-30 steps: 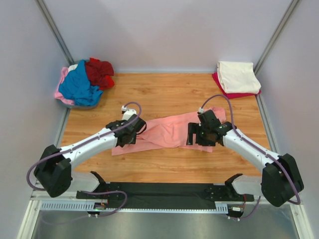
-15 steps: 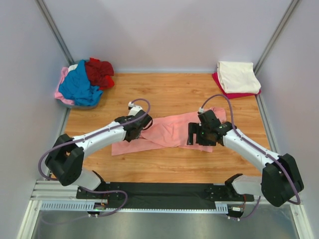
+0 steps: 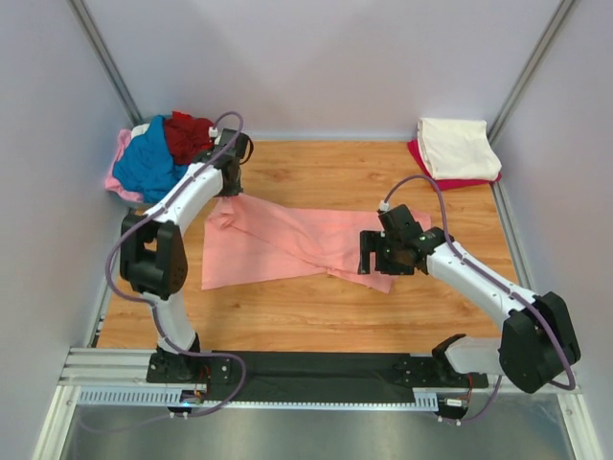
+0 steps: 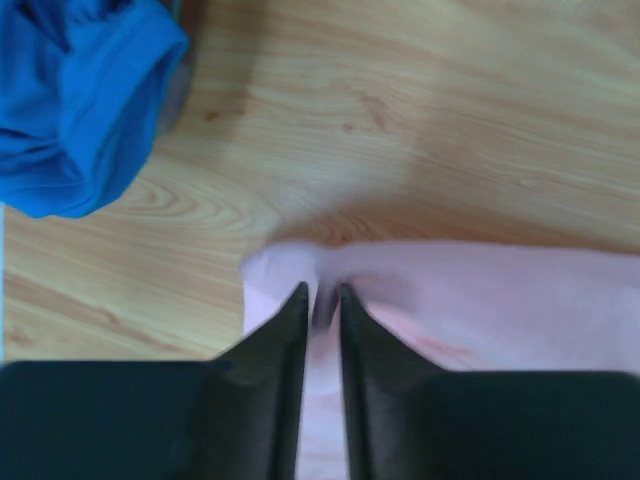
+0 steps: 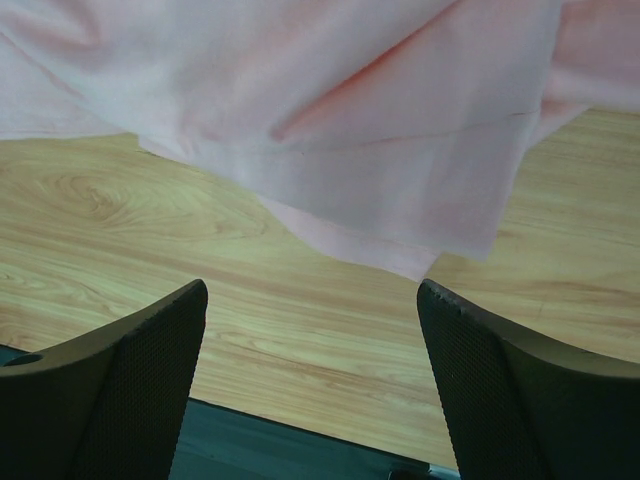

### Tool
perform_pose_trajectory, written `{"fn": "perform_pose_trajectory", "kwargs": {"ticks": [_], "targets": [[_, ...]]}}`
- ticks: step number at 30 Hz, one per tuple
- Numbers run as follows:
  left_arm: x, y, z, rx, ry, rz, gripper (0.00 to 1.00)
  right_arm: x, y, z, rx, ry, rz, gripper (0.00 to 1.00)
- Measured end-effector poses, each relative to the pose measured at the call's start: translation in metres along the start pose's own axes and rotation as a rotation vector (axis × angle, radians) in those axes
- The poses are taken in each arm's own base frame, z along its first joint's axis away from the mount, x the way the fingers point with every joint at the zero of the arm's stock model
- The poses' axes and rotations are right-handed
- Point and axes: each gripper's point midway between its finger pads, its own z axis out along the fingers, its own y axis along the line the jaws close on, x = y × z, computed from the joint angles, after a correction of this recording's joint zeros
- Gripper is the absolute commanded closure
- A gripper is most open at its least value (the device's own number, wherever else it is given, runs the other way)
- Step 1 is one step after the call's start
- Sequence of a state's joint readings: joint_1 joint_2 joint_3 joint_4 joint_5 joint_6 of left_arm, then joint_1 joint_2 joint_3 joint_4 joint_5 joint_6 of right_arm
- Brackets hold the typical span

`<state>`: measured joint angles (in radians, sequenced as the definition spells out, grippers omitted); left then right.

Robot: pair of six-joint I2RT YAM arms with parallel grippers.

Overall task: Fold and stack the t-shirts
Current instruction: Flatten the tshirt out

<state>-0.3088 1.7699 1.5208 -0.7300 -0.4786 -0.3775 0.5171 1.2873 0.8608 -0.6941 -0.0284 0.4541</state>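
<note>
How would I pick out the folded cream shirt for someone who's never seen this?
Go to the far right corner of the wooden table. There the cream t-shirt lies folded square on a dark red shirt. It is the only pale folded one; the salmon-pink t-shirt sprawls mid-table and a crumpled heap sits far left.

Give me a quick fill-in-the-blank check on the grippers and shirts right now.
The left gripper is ___ on the salmon-pink shirt.
The right gripper stands ___, holding nothing.
The folded shirt under the cream shirt is ___.
The blue shirt lies crumpled at the far ___ corner.
Missing words: shut; open; red; left.
</note>
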Motion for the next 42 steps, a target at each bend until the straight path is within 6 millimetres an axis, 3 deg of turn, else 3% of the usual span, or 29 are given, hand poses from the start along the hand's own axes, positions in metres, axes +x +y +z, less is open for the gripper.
{"fn": "perform_pose_trajectory", "kwargs": {"ticks": [2, 5, 7, 10, 15, 18, 27, 30, 38, 42], "targets": [[0.003, -0.002, 0.027, 0.004, 0.072, 0.004, 0.62, 0.000, 0.000, -0.001, 0.001, 0.002, 0.000, 0.13], [0.025, 0.000, 0.062, 0.000, 0.184, 0.006, 0.40, 0.001, -0.001, -0.004, 0.001, 0.000, 0.001, 0.13], [0.042, 0.006, 0.062, -0.011, 0.227, 0.015, 0.37, 0.000, 0.000, -0.006, -0.002, -0.007, 0.001, 0.13], [0.057, 0.011, 0.033, -0.021, 0.204, 0.044, 0.38, -0.001, 0.001, -0.009, -0.008, -0.016, 0.002, 0.13], [0.033, 0.001, -0.037, 0.018, -0.027, 0.038, 0.42, 0.000, 0.002, -0.008, -0.011, -0.015, 0.001, 0.14], [0.034, 0.002, -0.046, 0.031, -0.095, 0.014, 0.41, 0.001, 0.004, -0.008, -0.013, -0.013, -0.002, 0.13], [0.107, -0.002, 0.031, -0.035, 0.095, 0.116, 0.34, 0.001, 0.006, -0.007, -0.021, -0.011, -0.002, 0.14], [0.105, -0.001, 0.040, -0.023, 0.097, 0.104, 0.33, 0.001, 0.006, -0.008, -0.021, -0.011, -0.002, 0.14], [0.076, -0.005, 0.069, -0.008, 0.102, 0.040, 0.33, 0.001, 0.006, -0.007, -0.021, -0.010, -0.003, 0.13], [0.078, -0.013, 0.076, 0.013, 0.127, 0.045, 0.34, 0.003, 0.005, -0.005, -0.015, 0.001, -0.003, 0.13]]}}
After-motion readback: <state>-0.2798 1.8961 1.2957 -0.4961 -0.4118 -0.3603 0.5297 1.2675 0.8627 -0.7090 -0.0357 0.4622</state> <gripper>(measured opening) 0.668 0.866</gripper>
